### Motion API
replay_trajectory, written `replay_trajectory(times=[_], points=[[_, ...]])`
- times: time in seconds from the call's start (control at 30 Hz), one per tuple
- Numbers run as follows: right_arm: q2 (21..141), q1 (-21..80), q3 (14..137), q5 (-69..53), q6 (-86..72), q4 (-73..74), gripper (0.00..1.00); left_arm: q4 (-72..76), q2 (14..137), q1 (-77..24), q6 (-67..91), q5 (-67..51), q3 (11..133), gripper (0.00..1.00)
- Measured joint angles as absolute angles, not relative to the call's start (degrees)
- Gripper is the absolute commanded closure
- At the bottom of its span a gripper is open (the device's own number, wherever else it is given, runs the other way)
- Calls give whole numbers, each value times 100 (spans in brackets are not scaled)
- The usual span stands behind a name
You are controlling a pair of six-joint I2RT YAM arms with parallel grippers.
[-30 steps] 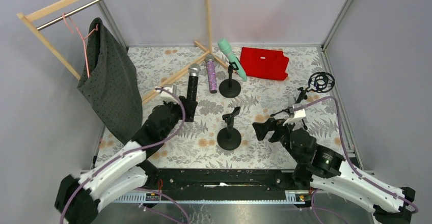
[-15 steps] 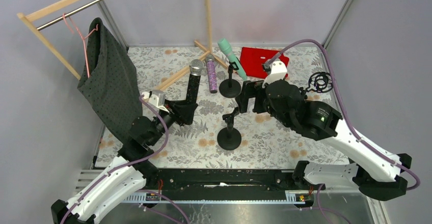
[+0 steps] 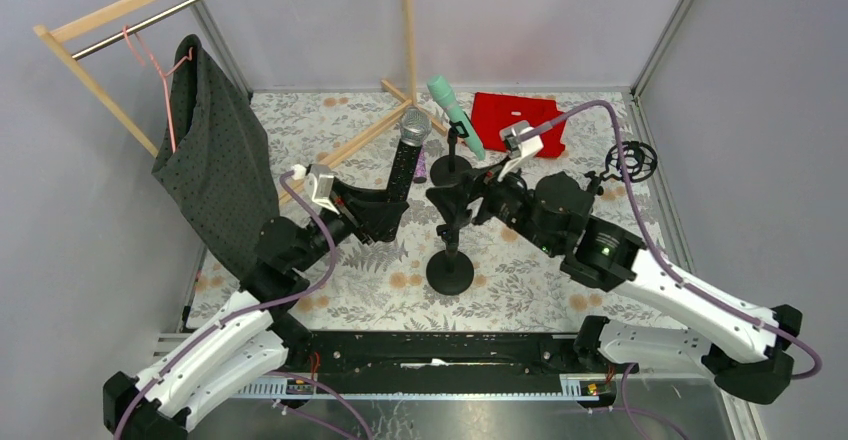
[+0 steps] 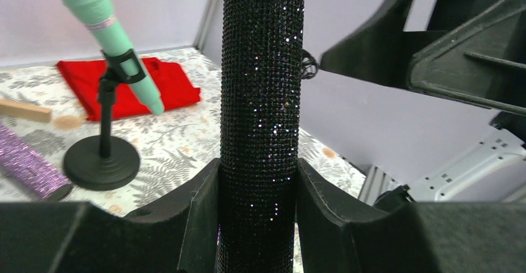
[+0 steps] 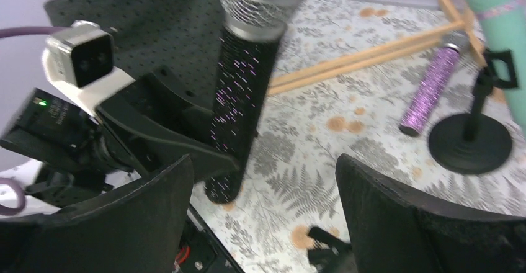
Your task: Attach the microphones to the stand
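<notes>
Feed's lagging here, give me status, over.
Left gripper shut on black microphone, mesh head up. Right gripper open above near stand, no microphone on it. Mint-green microphone clipped on far stand; purple microphone lying down.

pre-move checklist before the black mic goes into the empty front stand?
1. Grip of left gripper on black microphone: ok, fingers pressed on both sides of the body.
2. Nothing held in right gripper: ok, jaws wide open.
3. Base of front stand flat, post upright: ok.
4. Clip of front stand free and facing the microphone: cannot tell, the right gripper covers it from above.
5. Path clear of mint-green microphone: ok, clipped in rear stand.
6. Mounting of purple microphone: not ok, lies on table.
</notes>
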State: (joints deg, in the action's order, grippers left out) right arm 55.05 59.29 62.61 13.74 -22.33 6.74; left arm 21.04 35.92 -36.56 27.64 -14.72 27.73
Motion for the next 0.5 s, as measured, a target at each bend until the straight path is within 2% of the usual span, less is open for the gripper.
replay_trajectory(times=[0.13,0.5], points=[[5911,5931,6233,1144,-2226,-161,12,2574,3924,-3656,2993,-1861,2814,100],[6676,5940,6235,1295,-2429,-1444,25,3573,4176,-3651,3361,-2740,2770,100]])
